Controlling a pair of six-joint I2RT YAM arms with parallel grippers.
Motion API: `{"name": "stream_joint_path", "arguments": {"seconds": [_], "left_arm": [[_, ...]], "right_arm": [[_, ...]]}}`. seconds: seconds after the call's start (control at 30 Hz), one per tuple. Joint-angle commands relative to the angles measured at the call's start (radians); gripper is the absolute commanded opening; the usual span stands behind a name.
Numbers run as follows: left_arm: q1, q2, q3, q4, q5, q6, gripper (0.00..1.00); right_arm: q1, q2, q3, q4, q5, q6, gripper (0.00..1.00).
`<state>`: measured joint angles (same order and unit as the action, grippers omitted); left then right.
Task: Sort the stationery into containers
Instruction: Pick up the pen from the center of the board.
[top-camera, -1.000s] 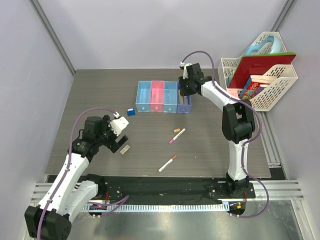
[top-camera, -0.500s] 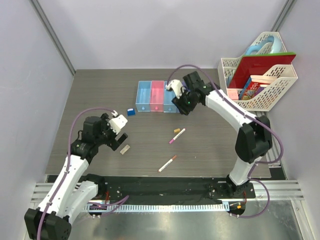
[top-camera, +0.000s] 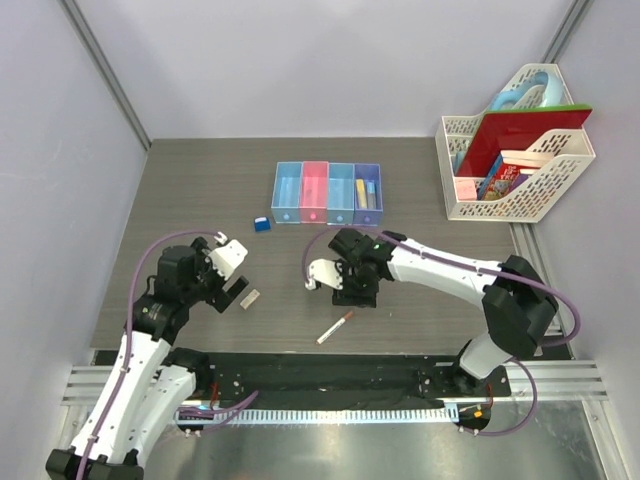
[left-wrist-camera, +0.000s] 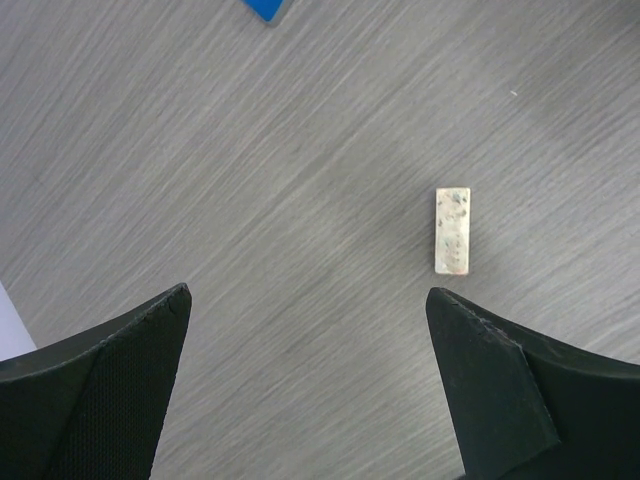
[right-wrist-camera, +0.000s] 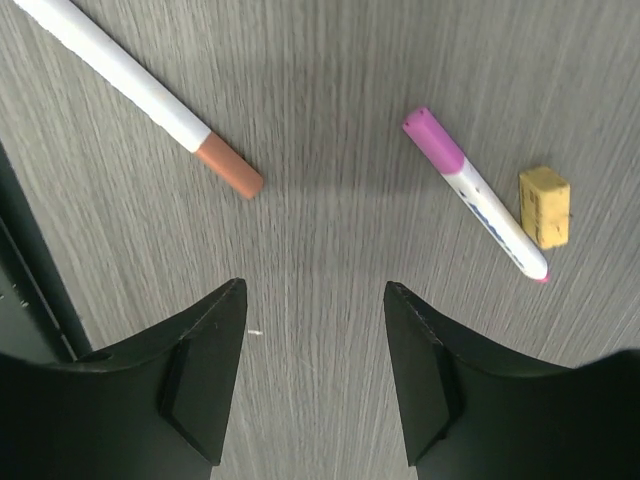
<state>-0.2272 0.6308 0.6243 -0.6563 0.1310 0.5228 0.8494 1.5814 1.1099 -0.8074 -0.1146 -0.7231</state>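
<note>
Tabletop (top-camera: 190, 190) grain shows bare between both sets of fingers. Your left hand (left-wrist-camera: 308, 300) is spread and empty; the beige eraser (left-wrist-camera: 452, 231) lies just beyond one fingertip, not touching. Your right hand (right-wrist-camera: 313, 290) is likewise released, with the pink-capped pen (right-wrist-camera: 475, 195) and tan eraser (right-wrist-camera: 545, 207) to one side and the red-tipped pen (right-wrist-camera: 140, 95) to the other. At the rear, the bins (top-camera: 327, 192) stand well apart.

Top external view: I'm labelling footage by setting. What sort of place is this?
Probably a robotics lab test cell: plain partition walls enclose a table, left arm and right arm are bolted to a base plate, and the containers look staged.
</note>
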Motion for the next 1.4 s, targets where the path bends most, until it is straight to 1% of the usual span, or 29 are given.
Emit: {"name": "stream_joint_path", "arguments": {"seconds": [0.0, 0.2, 0.37, 0.53, 0.6, 0.73, 0.9, 1.03, 1.2, 1.37], "left_arm": [[-0.001, -0.039, 0.002, -0.075, 0.005, -0.017, 1.0], [-0.001, -0.049, 0.006, -0.105, 0.012, -0.018, 1.0], [-0.001, -0.045, 0.005, -0.101, 0.005, -0.014, 1.0], [-0.001, -0.039, -0.008, -0.088, 0.005, -0.021, 1.0], [-0.001, -0.04, -0.014, -0.088, 0.002, -0.023, 1.0], [-0.003, -0.045, -0.023, -0.091, -0.011, -0.015, 1.0], [-0.001, -0.048, -0.025, -0.098, -0.016, -0.01, 1.0], [-0.001, -0.045, -0.018, -0.101, -0.016, -0.01, 1.0], [-0.001, -0.037, 0.0, -0.109, -0.01, -0.014, 1.0], [-0.001, -0.031, 0.012, -0.114, -0.01, -0.014, 1.0]], "right_arm": [[0.039, -0.015, -0.044, 0.131, 0.081, -0.021, 0.62], [0.042, 0.028, -0.033, 0.192, 0.105, -0.048, 0.63], [0.043, 0.06, 0.017, 0.194, 0.11, -0.1, 0.67], [0.042, 0.133, 0.063, 0.192, 0.086, -0.13, 0.7], [0.043, 0.17, 0.074, 0.194, 0.075, -0.14, 0.7], [0.043, 0.235, 0.1, 0.197, 0.07, -0.148, 0.66], [0.04, 0.281, 0.111, 0.206, 0.07, -0.162, 0.62], [0.005, 0.307, 0.128, 0.209, 0.053, -0.17, 0.59], [-0.036, 0.341, 0.131, 0.209, 0.029, -0.179, 0.57], [-0.056, 0.339, 0.105, 0.205, 0.033, -0.197, 0.58]]}}
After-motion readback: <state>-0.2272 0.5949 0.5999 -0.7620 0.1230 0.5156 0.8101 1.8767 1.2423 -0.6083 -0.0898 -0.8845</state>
